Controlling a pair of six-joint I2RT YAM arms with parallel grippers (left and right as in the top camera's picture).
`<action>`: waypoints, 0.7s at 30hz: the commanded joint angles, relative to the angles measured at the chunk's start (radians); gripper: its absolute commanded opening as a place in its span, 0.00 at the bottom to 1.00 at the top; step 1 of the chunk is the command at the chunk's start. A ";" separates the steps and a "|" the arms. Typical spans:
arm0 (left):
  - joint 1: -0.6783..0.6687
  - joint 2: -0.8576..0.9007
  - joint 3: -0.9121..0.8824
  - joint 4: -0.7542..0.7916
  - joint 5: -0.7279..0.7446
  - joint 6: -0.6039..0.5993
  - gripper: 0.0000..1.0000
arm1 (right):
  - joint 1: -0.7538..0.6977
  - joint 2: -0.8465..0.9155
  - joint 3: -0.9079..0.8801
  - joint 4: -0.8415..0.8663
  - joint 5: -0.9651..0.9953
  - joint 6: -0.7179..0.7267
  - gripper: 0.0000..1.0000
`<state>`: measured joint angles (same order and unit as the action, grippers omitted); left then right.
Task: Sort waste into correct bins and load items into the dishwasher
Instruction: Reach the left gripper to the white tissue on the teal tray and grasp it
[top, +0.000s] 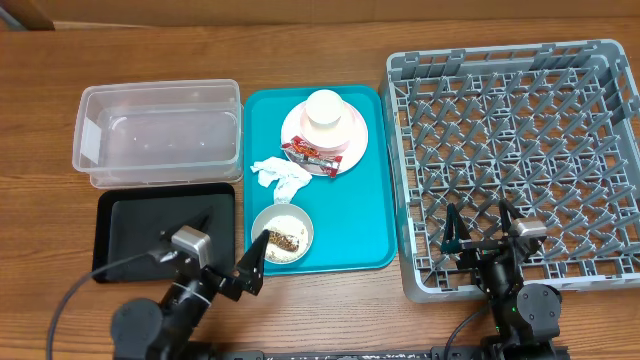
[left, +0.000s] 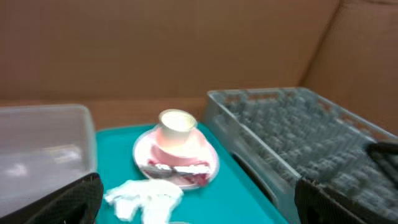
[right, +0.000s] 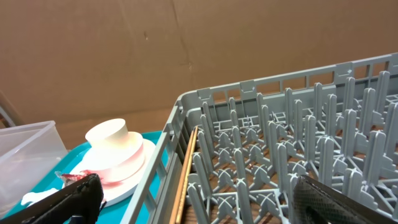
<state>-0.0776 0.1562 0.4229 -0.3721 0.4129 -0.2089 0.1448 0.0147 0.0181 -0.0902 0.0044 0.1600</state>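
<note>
On the teal tray (top: 355, 215), a pale cup (top: 325, 104) sits on a pink bowl (top: 327, 127), which stands on the pink plate (top: 356, 140). The red wrapper (top: 308, 153) lies on the plate's front edge. The white napkin (top: 282, 177) is beside it. A grey-white bowl (top: 282, 235) holds rice and a brown lump. My left gripper (top: 228, 245) is open and empty between the black tray (top: 140, 230) and that bowl. My right gripper (top: 478, 232) is open and empty over the front of the grey dish rack (top: 520, 130). The clear tub (top: 160, 135) is empty.
In the left wrist view the open fingers (left: 199, 211) frame the napkin (left: 146, 196), plate (left: 208, 165) and cup (left: 177, 121), with the rack (left: 298, 130) to the right. In the right wrist view the fingers (right: 199, 208) hover over the rack's pegs (right: 280, 155). A brown wall stands behind.
</note>
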 joint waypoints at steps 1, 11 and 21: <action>0.005 0.161 0.197 -0.095 0.121 -0.007 1.00 | 0.001 -0.012 -0.010 0.007 0.002 0.001 1.00; -0.004 0.796 0.912 -0.772 0.296 0.055 1.00 | 0.001 -0.012 -0.010 0.006 0.002 0.001 1.00; -0.009 1.125 1.012 -0.909 0.396 -0.003 0.59 | 0.001 -0.012 -0.010 0.006 0.002 0.001 1.00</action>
<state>-0.0788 1.2293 1.4147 -1.2789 0.7643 -0.2035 0.1448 0.0147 0.0181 -0.0902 0.0044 0.1596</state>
